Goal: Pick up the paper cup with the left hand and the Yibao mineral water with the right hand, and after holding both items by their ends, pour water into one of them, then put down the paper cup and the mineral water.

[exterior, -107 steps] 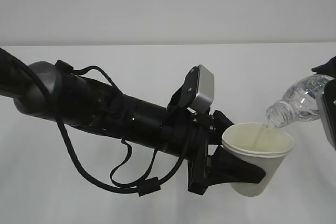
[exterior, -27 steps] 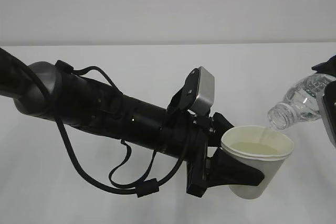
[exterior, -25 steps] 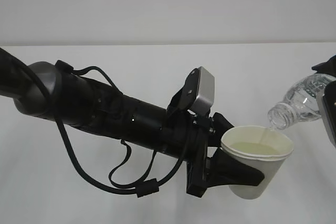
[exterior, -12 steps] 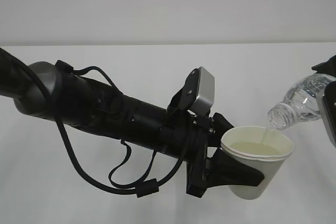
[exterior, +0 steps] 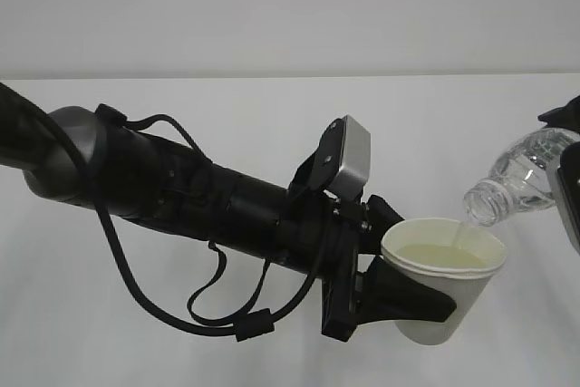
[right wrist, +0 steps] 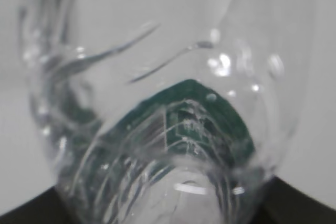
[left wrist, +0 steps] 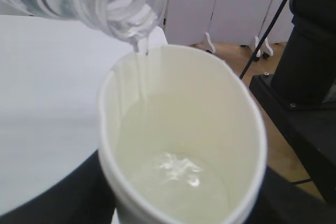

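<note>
The left hand (exterior: 403, 301) clasped the white tapered paper cup (exterior: 446, 280) between its black fingers, pale water pooled inside. Beside and above it, the right hand (exterior: 571, 197) gripped the clear ribbed bottle (exterior: 517, 183), tilted mouth-down over the rolled rim.

One cup, one bottle, two claws.
One small white tapered paper cup (exterior: 444, 278), one clear ribbed plastic bottle (exterior: 517, 178), one black left claw (exterior: 399, 292), one black right claw (exterior: 569, 189), one white worktop (exterior: 227, 133).
</note>
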You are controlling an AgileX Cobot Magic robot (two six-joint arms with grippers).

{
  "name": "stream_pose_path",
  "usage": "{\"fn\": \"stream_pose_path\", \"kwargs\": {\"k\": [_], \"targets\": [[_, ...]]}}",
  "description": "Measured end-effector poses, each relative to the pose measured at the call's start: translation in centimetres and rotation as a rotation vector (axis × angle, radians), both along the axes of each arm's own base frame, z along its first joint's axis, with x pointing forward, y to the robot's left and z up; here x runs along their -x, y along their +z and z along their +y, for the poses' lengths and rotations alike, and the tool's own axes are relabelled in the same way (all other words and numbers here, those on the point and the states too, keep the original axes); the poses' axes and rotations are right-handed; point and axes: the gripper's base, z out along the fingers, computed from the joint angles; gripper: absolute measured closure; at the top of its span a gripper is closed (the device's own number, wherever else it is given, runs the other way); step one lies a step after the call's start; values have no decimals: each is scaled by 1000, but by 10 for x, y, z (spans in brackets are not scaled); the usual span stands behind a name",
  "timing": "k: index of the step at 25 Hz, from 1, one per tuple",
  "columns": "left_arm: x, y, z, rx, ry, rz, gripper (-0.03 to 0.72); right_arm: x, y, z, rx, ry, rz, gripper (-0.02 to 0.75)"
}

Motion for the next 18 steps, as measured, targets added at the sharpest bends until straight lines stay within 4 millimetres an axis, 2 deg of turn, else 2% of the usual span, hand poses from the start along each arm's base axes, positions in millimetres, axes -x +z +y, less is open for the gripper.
{"fn": "stream_pose_path", "kwargs": {"k": [18], "targets": [[0,0,0,0,0,0,258,0,0,0,2,2,-2,330]]}}
